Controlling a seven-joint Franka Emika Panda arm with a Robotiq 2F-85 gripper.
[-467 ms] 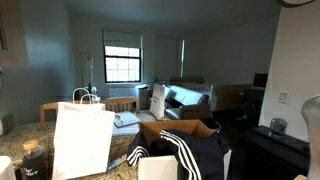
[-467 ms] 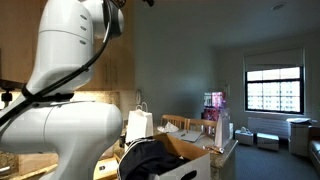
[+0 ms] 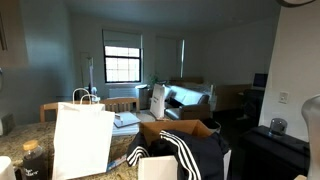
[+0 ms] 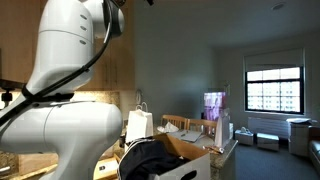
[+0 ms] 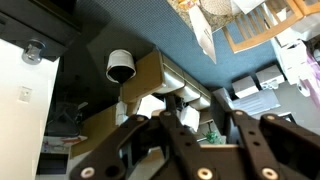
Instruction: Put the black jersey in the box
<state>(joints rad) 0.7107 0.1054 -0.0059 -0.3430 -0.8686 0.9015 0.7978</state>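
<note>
Black soft jersey (image 3: 185, 157), white stripes slanting downward, slumped over brown cardboard box (image 3: 196, 127) rim; pincer (image 5: 205, 118) apart, holding nothing.

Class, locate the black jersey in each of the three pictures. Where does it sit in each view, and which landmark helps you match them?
Exterior view: the black jersey lies bottom centre, white stripes showing, heaped over the box.
Exterior view: the jersey is a dark mound at bottom centre, beside the robot's white arm.
Wrist view: not in it; the camera looks away across the room.
Shared landmark: the box, in both exterior views.
</note>
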